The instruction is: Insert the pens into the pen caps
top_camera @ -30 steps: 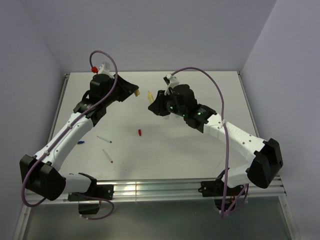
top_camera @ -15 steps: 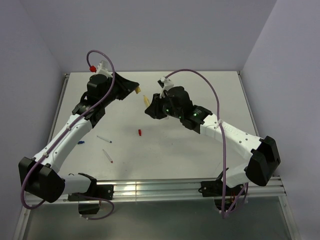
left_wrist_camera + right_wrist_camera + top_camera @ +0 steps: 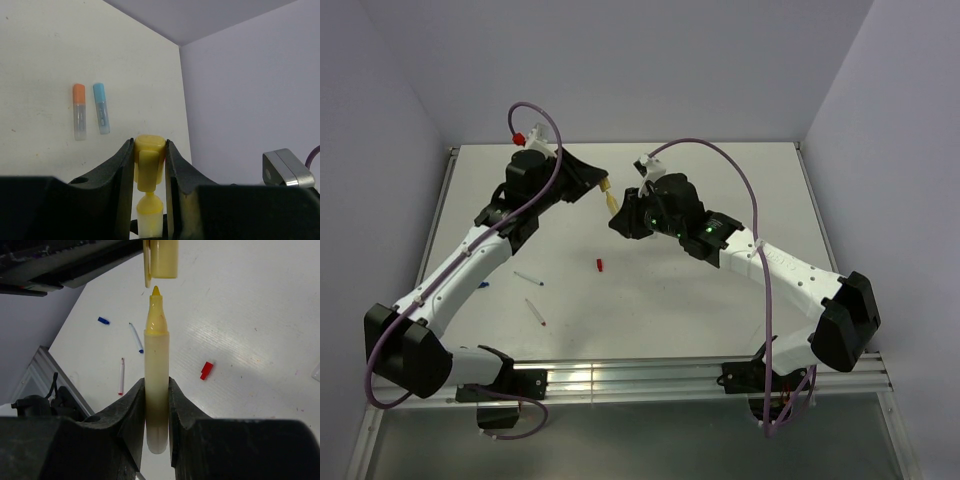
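Over on the left, the left jaws are pinching the yellow cap (image 3: 149,165) across its body, closed down to its width. They are holding it up off the worktop (image 3: 720,300) with its open mouth facing the right arm. Coming at it from the right, the yellow pen (image 3: 157,340) is pointing its tip at that mouth. The tip is sitting just short of the mouth, not yet inside. The right jaws are clamping the pale barrel low down, narrowed tight on it.

So the arms, I'd say, are mating the yellow pair in mid-air near the back of the worktop. The next move is looking like a short, straight push along the pen's length. The tip is sitting a touch off the cap's centre in the right wrist view, so a small sideways nudge may be needed first.

The orange pen (image 3: 79,111) and the light-blue pen (image 3: 101,108) are lying side by side, both looking capped. Still waiting on the worktop are the blue cap (image 3: 483,285), the blue-tipped pen (image 3: 528,278), the red-tipped pen (image 3: 535,312) and the red cap (image 3: 600,265).

Against a second ago, the gap has narrowed. The right arm swung in leftward first, then the left arm carried the cap across to meet the tip. The loose pens and caps are lying where they were.
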Robot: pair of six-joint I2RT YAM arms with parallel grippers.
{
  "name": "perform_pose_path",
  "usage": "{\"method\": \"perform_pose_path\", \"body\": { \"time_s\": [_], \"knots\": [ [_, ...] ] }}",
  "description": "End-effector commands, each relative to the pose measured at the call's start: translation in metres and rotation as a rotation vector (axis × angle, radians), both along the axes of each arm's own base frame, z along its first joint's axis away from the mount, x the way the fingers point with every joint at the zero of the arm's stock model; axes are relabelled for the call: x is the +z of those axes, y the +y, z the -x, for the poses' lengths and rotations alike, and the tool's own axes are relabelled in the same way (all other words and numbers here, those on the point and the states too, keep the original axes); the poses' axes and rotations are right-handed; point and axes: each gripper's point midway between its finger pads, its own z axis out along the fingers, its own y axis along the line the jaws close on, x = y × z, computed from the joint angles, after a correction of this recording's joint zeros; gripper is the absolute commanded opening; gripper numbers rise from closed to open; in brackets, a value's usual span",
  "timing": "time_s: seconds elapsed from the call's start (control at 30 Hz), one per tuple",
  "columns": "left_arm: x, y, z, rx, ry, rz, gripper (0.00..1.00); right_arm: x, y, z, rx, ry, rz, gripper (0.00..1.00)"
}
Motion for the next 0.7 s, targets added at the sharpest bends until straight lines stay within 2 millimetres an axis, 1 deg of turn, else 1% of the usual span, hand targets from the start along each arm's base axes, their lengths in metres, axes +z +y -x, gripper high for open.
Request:
{"method": "perform_pose_path", "body": {
  "time_s": [0.0,0.33,0.63,0.67],
  "knots": [
    [0.016,-0.008,0.000,-0.035,-0.058,0.009,0.00,0.030,0.005,-0.006,-0.004,-0.076,-0.038,0.00],
    [0.017,-0.016,0.007,-0.057,-0.066,0.001,0.00,0.029,0.003,-0.010,-0.025,-0.078,-0.028,0.00],
    [0.018,-0.021,0.013,-0.070,-0.073,-0.009,0.00,0.038,-0.005,-0.013,-0.057,-0.103,-0.036,0.00],
    [0.018,-0.024,0.015,-0.079,-0.075,-0.013,0.00,0.039,-0.006,-0.014,-0.061,-0.106,-0.037,0.00]
  ]
}}
